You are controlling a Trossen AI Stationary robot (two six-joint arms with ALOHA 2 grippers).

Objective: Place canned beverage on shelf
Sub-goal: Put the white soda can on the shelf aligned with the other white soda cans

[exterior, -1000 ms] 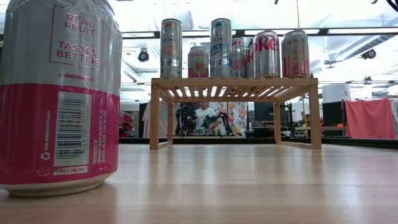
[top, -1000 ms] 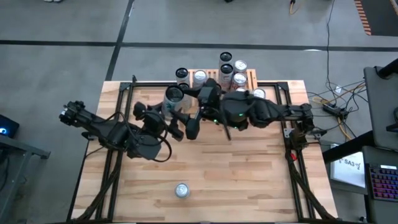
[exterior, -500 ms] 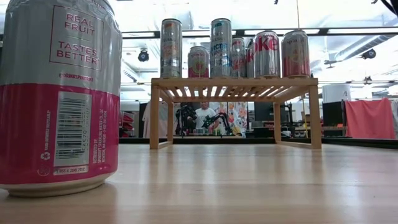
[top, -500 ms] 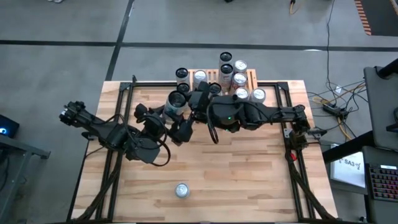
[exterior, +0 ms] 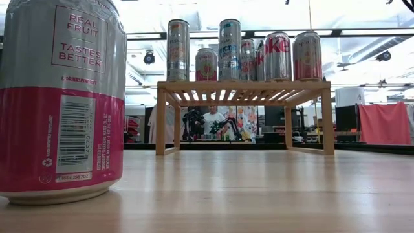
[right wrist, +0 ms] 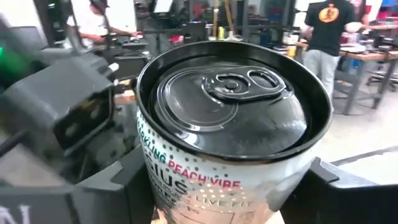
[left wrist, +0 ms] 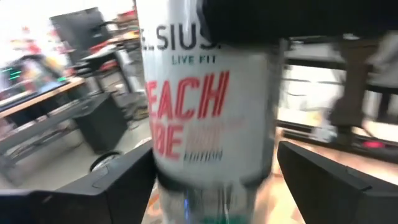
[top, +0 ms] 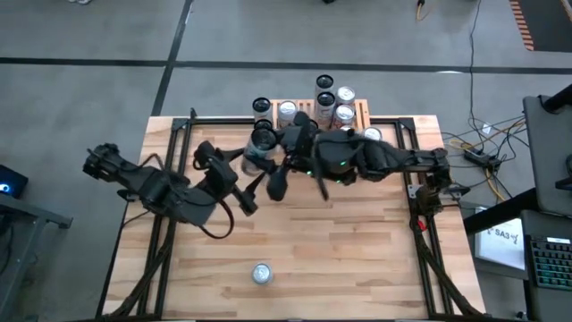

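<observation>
Midway across the light wooden tabletop (top: 357, 259), two dark robot arms meet over a single drink can. On the left, the left gripper (left wrist: 214, 152) reaches in from the table's left side. Its two dark fingers (left wrist: 93, 183) are spread wide on either side of the tall white can with red "Peach Vibe" lettering (top: 263, 141). Whether they touch the can cannot be told. The can stands upright, raised off the tabletop, just in front of the left end of the small, low, natural-wood shelf with a slatted top (top: 362, 109).

From the right, the right gripper (right wrist: 227, 168) stretches across the table and grips the white can from the other side. Its fingers are closed against the can's body below the dark lid.

Behind the arms, at the table's far edge, the shelf carries a cluster of upright silver and coloured cans (exterior: 229, 50) on its slats.

Nearer the table's front edge, well apart from both arms, a silver-and-pink can marked "Real Fruit Tastes Better" (exterior: 61, 97) stands alone.

Beyond the table, a person in a black shirt (right wrist: 324, 28) stands among workbenches.
</observation>
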